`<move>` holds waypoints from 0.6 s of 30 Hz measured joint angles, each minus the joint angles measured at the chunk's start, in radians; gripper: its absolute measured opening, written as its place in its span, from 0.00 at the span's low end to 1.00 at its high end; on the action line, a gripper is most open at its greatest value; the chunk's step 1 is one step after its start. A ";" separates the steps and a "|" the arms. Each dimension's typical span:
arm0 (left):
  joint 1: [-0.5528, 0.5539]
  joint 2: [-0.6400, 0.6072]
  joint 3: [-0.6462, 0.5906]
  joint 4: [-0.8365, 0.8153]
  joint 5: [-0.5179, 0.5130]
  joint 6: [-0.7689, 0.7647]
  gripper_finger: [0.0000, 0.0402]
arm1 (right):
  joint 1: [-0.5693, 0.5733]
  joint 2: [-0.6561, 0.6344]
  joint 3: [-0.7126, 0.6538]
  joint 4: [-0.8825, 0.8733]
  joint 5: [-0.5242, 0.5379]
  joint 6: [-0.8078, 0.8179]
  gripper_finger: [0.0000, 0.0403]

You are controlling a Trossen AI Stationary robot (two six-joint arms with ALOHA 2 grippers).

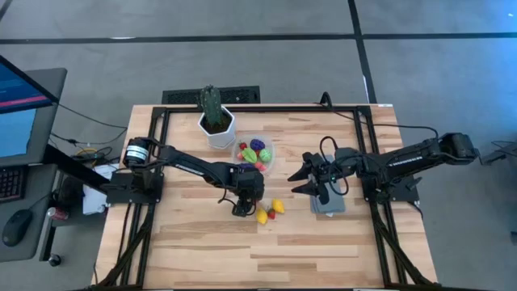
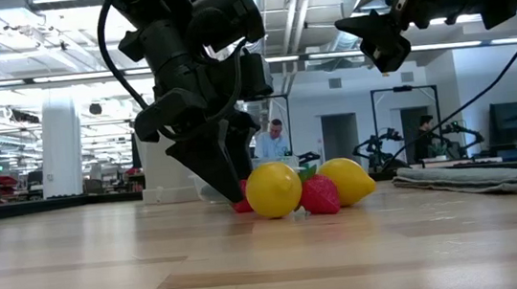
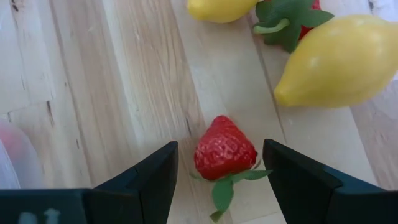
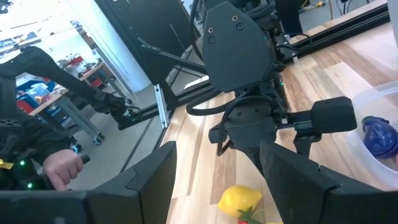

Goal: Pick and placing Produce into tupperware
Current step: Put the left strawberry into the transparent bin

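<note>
My left gripper (image 1: pixel 240 210) is open and points down at the table, just left of a small heap of produce. In the left wrist view a small red strawberry (image 3: pixel 224 152) lies on the wood between its two fingers (image 3: pixel 155 177) with a gap on each side. Two yellow lemons (image 3: pixel 342 59) (image 1: pixel 277 207) and a second strawberry (image 2: pixel 319 196) lie just beyond. The clear round tupperware (image 1: pixel 254 153) stands farther back on the table with several produce pieces in it. My right gripper (image 1: pixel 296 183) hovers open above the table, right of the heap.
A cactus in a white hexagonal pot (image 1: pixel 216 121) stands left of the tupperware. A flat grey folded cloth (image 1: pixel 327 202) lies under the right arm. Bare wood extends toward the near edge (image 1: pixel 266 259). People show in the room beyond the table.
</note>
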 joint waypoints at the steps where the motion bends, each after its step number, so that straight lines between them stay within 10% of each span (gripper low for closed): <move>1: 0.000 0.000 0.000 0.000 0.003 0.000 0.56 | 0.000 0.000 0.000 0.000 0.000 0.000 0.63; 18: 0.006 0.038 0.004 0.024 0.042 -0.043 0.55 | 0.000 0.000 0.000 -0.008 0.000 0.000 0.63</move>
